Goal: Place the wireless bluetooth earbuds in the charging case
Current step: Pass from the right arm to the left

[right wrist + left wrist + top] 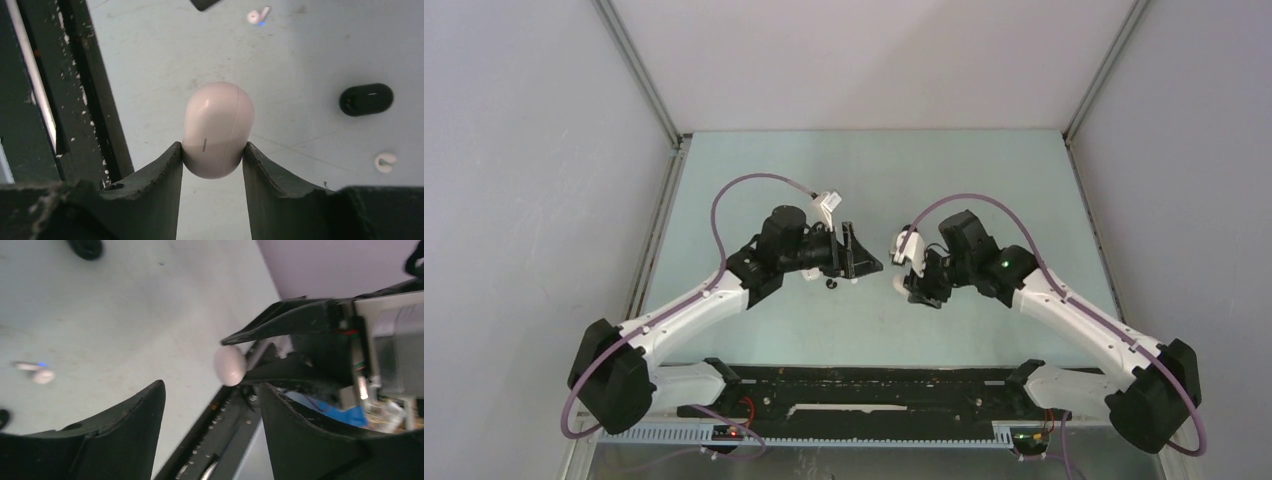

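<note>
0 buds in so far, I reckon. R gripper [212,155] is clamped on the white case [217,125], lid looks shut. L gripper [211,386] spread wide, empty, facing it. 2 white buds lie loose on table [300,60], well apart. Opening + all inserting left.

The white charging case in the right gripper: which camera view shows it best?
Right wrist view: the white charging case is large and sharp, clamped by the right gripper. The left wrist view shows it small and blurred; the top external view hardly shows it.
</note>
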Robot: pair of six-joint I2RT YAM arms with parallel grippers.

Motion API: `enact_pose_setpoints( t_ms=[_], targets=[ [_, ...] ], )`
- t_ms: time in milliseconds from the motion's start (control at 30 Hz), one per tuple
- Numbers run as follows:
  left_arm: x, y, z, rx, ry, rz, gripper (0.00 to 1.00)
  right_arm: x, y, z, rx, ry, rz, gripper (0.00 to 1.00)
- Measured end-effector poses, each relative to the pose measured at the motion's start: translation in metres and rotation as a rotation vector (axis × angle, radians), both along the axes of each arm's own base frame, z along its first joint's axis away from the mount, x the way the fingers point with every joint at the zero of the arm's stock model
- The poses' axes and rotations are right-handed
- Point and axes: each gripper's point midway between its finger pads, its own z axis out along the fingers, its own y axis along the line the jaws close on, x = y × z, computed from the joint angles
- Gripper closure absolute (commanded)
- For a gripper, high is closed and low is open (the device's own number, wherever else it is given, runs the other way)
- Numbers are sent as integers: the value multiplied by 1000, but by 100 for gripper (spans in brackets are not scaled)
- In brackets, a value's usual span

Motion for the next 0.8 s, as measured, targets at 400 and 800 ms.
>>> enact_pose_setpoints(
  t_ms=[400, 800],
  targets=[
    [-42, -23, -9, -141, 228, -189, 39, -23, 7, -18, -69, -37, 140, 67],
    [-54, -39, -41, -91, 359, -254, 47, -24, 10, -17, -71, -46, 151, 67]
  ],
)
